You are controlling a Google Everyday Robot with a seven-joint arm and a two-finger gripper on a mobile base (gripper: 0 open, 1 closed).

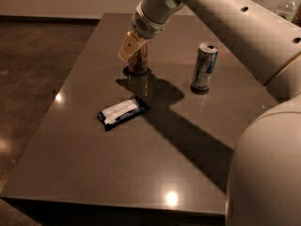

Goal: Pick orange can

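The orange can [140, 62] stands straight up on the dark counter [89, 168], toward 11 o'clock from the counter's middle. Its long side runs up and down. I can see its gold side with dark curly marks, but its top is hidden.

The claw [131, 45] is right at the top of the can, on its 11 o'clock side. From the claw, the can lies at about 5 o'clock, low and very close. The claw covers the can's upper left part. I cannot tell how wide the claw is, or if it has hold of the can. The can's bottom looks like it sits on the counter.

There is only one arm [221, 13]. It comes in from 2 o'clock, big and pale.

A taller silver and blue can [204, 67] stands at 3 o'clock from the orange can, well apart. A flat snack bar [123, 113] in a dark wrapper lies at about 7 o'clock. I think neither is in the way of a lift straight up.
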